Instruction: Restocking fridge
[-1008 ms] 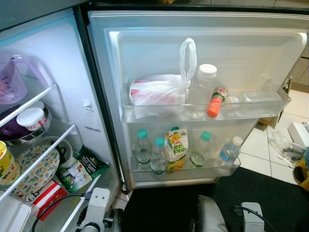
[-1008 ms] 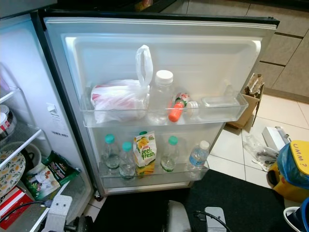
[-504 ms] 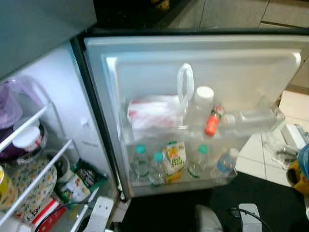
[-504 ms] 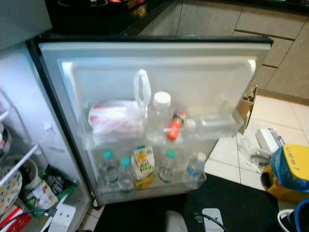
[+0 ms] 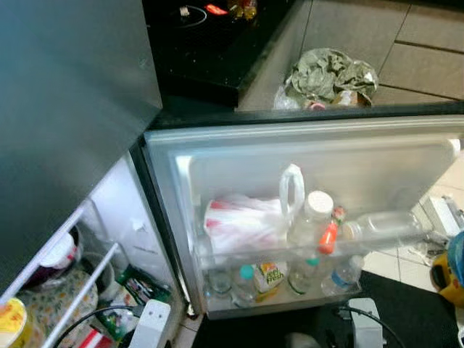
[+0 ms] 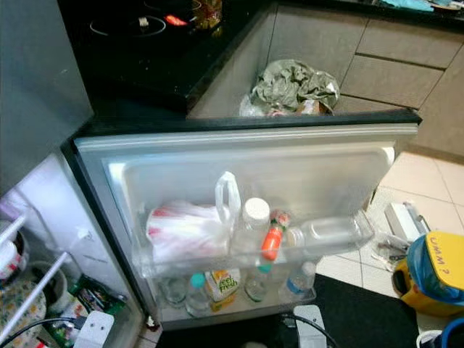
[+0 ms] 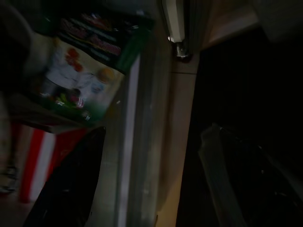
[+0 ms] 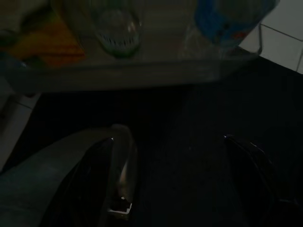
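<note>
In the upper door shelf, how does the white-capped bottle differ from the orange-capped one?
The white-capped bottle stands upright, is clear and is the larger; the orange-capped bottle leans tilted, cap down, and is smaller with a colourful label. Both sit in the upper door shelf, beside the plastic bag.

Open fridge door is seen; on its upper shelf a white plastic bag, clear bottle, orange-capped bottle; below them a juice carton.
</note>
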Tool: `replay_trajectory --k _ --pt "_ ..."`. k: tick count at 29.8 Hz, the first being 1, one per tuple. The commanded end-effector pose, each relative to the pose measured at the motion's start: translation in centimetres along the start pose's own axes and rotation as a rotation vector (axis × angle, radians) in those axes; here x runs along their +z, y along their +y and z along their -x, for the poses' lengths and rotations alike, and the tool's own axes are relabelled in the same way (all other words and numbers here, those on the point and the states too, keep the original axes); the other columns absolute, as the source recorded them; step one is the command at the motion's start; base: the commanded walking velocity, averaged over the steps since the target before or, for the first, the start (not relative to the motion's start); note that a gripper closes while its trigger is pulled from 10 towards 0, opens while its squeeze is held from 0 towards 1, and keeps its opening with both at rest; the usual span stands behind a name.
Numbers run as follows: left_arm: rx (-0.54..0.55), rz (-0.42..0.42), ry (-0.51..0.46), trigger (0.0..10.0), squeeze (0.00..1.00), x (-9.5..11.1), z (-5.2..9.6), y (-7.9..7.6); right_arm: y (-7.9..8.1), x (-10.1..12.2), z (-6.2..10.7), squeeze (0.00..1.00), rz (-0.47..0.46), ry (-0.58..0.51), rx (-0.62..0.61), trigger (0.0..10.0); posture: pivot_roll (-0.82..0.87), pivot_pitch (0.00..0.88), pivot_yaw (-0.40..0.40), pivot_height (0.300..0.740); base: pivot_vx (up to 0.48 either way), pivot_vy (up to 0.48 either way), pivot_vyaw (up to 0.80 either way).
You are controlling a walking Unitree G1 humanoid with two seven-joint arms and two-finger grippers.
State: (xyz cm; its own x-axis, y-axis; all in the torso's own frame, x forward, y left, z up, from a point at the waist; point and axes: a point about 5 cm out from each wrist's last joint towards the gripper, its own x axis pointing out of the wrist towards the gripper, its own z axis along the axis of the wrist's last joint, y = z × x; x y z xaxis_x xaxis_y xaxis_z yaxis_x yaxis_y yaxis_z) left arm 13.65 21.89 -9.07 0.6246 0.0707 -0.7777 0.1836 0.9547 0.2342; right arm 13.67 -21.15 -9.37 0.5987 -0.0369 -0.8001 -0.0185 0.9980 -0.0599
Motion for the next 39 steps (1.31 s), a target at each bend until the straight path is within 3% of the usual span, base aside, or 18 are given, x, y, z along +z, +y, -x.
replay_trajectory --k 1,12,39 --pt "-0.011 -0.004 0.025 10.0 0.00 -0.52 0.12 -0.26 -0.22 -0.34 0.13 0.00 0.005 0.009 -0.002 10.0 -0.04 0.000 -0.079 0.701 0.000 0.000 0.00" --pt "-0.014 -0.005 0.030 10.0 0.00 -0.69 0.17 -0.31 -0.12 -0.49 0.17 0.00 0.004 0.012 0.001 10.0 -0.04 0.000 -0.078 0.740 0.000 0.000 0.00" --pt "-0.026 0.006 0.031 10.0 0.00 -0.58 0.10 -0.52 -0.08 -0.36 0.13 0.00 -0.001 0.004 0.004 10.0 -0.04 0.000 -0.078 0.740 0.000 0.000 0.00"
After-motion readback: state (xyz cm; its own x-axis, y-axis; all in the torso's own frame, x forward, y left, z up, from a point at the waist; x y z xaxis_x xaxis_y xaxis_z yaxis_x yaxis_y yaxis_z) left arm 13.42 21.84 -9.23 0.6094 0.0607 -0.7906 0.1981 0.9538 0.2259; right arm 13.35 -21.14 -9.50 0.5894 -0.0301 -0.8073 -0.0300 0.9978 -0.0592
